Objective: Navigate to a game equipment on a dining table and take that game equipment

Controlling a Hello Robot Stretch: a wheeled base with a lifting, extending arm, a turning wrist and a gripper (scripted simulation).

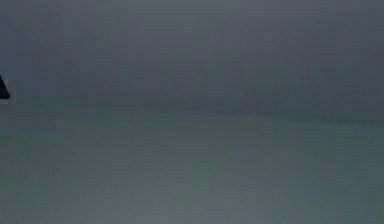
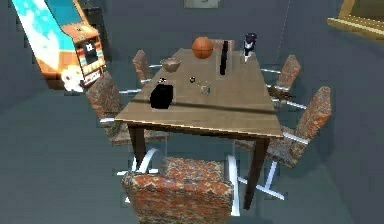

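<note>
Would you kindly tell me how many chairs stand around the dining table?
5: one chair at the table's near end, two at the arm side view's left, two at its right. The far end may hide another.

Five chairs, one table, one ball

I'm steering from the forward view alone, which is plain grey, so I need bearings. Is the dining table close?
Observer: Yes, a wooden dining table stands in the arm side view.
Operator: Any game equipment on it?
Observer: An orange basketball sits toward its far end.
Operator: Anything nearer on it?
Observer: A black blocky thing lies by the table's left edge in that view.
</note>
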